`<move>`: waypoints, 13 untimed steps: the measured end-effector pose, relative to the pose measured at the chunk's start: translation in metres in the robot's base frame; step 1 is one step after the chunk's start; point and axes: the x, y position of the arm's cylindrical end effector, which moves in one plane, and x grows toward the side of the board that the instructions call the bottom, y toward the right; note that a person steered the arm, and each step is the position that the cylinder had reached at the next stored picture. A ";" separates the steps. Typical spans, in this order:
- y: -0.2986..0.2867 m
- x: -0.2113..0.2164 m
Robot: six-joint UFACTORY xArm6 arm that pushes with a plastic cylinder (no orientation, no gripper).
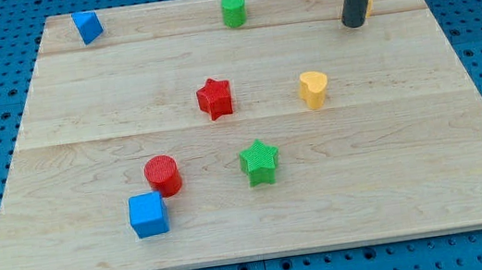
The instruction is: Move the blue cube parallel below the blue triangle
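The blue cube (148, 214) sits near the board's bottom left, just below and left of the red cylinder (163, 175). The blue triangle (88, 26) lies at the top left corner of the board. My tip (355, 22) is at the top right, far from both blue blocks, with the dark rod rising out of the view's top. A yellow block (368, 2) is mostly hidden behind the rod.
A green cylinder (234, 11) stands at the top middle. A red star (215, 98) is near the centre, a yellow heart (313, 89) to its right, a green star (259, 161) below them. The wooden board (433, 175) lies on a blue pegboard surface.
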 end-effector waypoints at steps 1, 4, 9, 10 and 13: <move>0.004 -0.028; 0.012 -0.022; 0.006 -0.024; -0.002 -0.024; 0.011 0.110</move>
